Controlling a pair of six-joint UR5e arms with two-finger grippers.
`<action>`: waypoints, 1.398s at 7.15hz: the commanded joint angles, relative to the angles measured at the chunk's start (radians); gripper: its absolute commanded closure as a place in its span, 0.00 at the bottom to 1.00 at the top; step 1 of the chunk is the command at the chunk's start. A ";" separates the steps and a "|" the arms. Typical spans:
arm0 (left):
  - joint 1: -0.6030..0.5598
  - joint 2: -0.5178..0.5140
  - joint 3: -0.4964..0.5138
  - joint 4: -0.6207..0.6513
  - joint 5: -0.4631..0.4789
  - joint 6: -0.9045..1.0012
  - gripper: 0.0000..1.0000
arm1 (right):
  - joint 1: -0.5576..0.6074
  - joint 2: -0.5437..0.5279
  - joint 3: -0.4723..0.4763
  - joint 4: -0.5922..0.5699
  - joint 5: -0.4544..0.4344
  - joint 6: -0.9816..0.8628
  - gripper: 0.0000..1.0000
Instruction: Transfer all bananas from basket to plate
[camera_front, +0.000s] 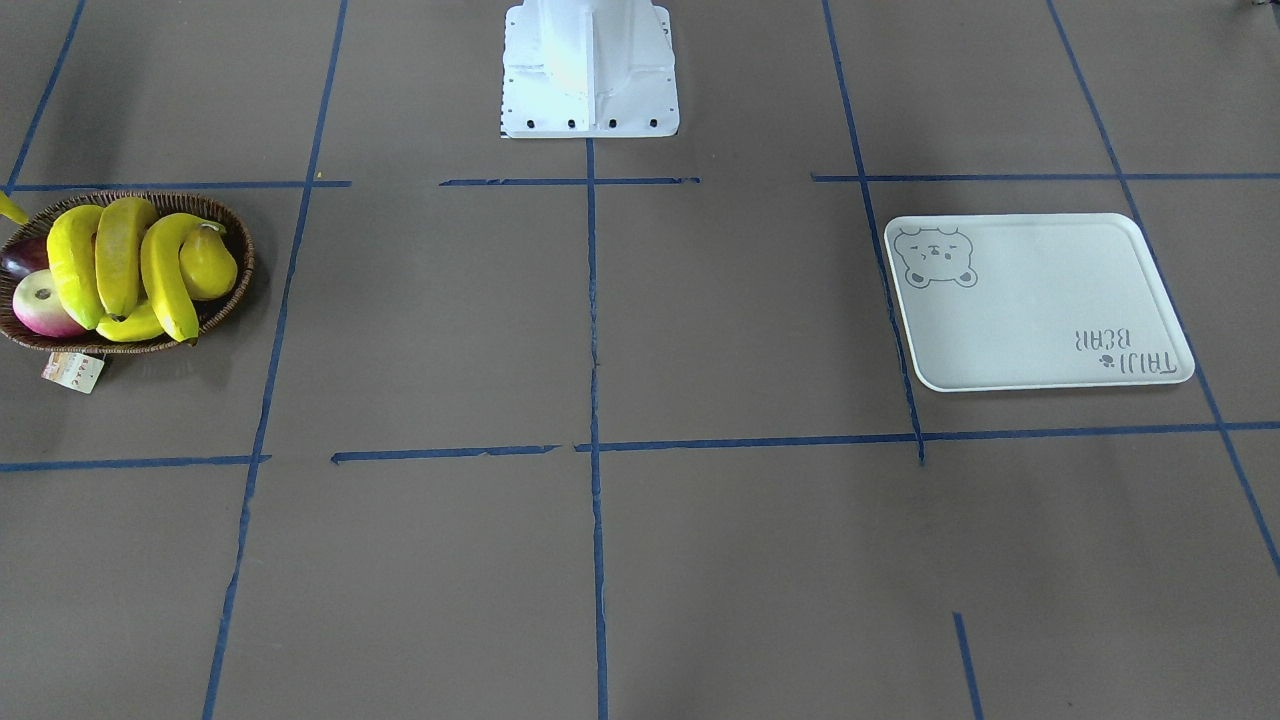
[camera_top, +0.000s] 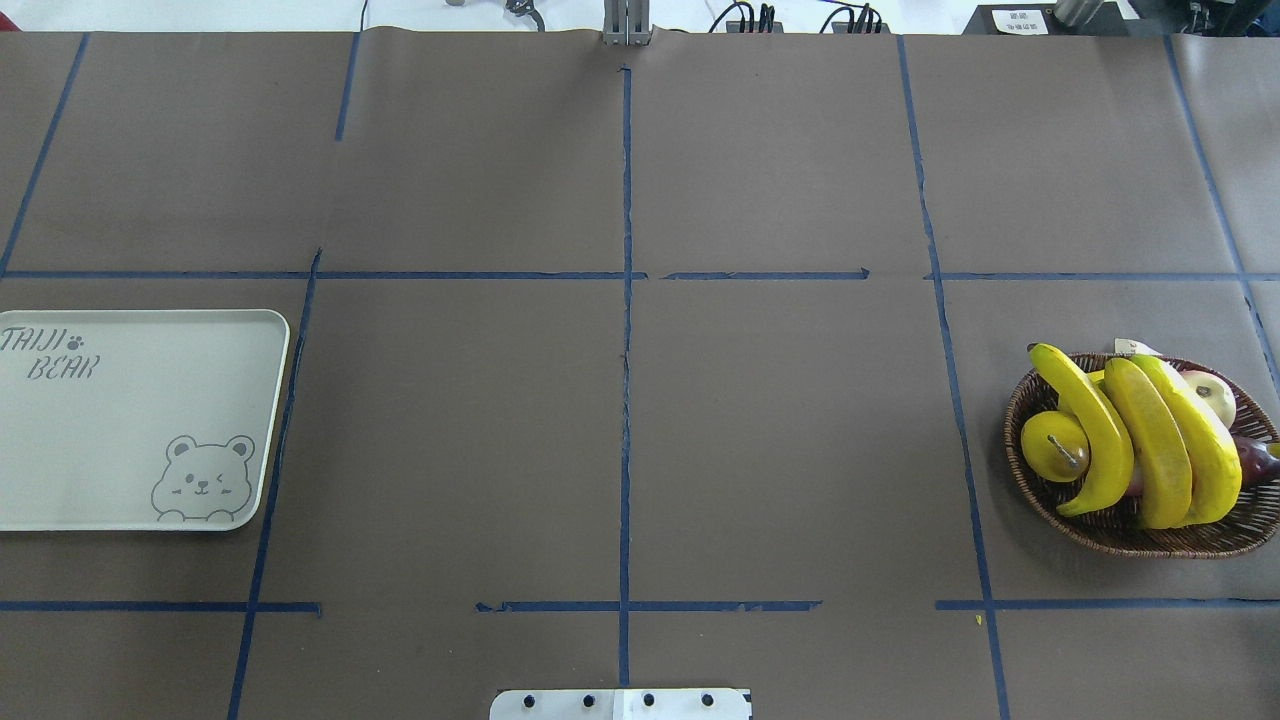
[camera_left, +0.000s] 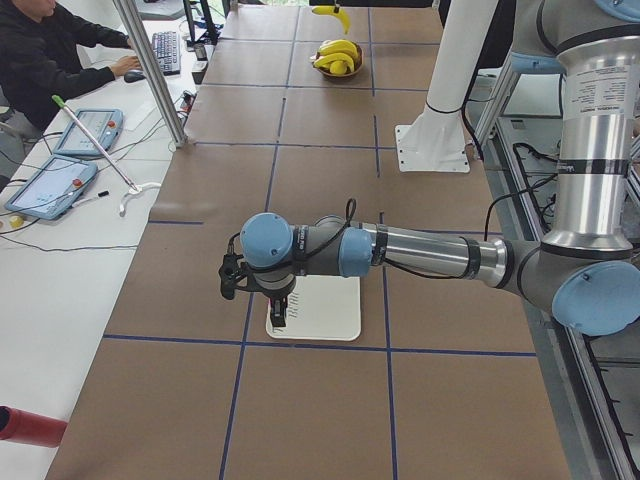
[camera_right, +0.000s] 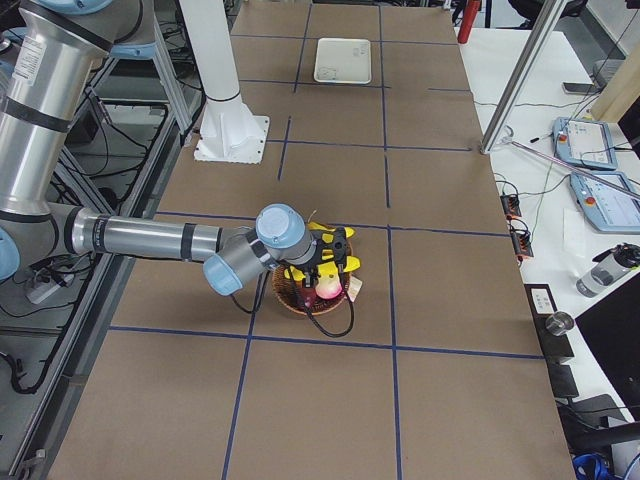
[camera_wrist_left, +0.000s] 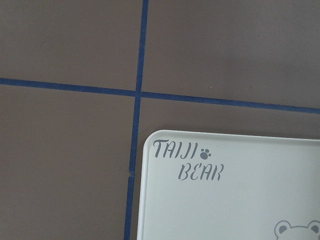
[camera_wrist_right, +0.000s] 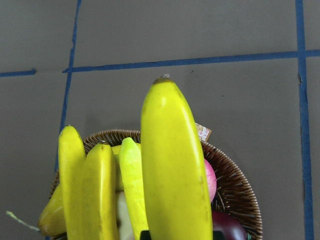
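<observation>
One yellow banana (camera_wrist_right: 172, 165) hangs close under my right wrist camera, above the dark wicker basket (camera_wrist_right: 235, 185), and my right gripper (camera_right: 338, 262) is shut on it. Seen from the left end, that banana (camera_left: 333, 14) is in the air over the basket. More bananas (camera_front: 120, 255) lie piled in the basket (camera_front: 235, 235) at the table's right end. The white bear plate (camera_top: 120, 440) sits at the left end with nothing on it. My left gripper (camera_left: 280, 312) hovers over the plate's (camera_wrist_left: 240, 200) lettered corner; I cannot tell whether it is open or shut.
The basket also holds a yellow pear (camera_front: 208, 262), a pink apple (camera_front: 40, 303) and a dark eggplant (camera_front: 25, 258). The robot's white base (camera_front: 590, 70) stands at mid-table. A seated person (camera_left: 50, 50) and tablets (camera_left: 88, 130) are at a side table.
</observation>
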 joint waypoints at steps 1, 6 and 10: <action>0.002 -0.003 -0.014 -0.003 -0.006 0.000 0.00 | 0.016 0.133 0.113 -0.248 0.058 0.004 1.00; 0.220 -0.040 -0.044 -0.453 -0.008 -0.529 0.00 | -0.393 0.625 0.113 -0.479 -0.095 0.389 1.00; 0.519 -0.248 0.056 -0.981 0.158 -1.279 0.01 | -0.626 0.777 0.125 -0.349 -0.319 0.724 0.99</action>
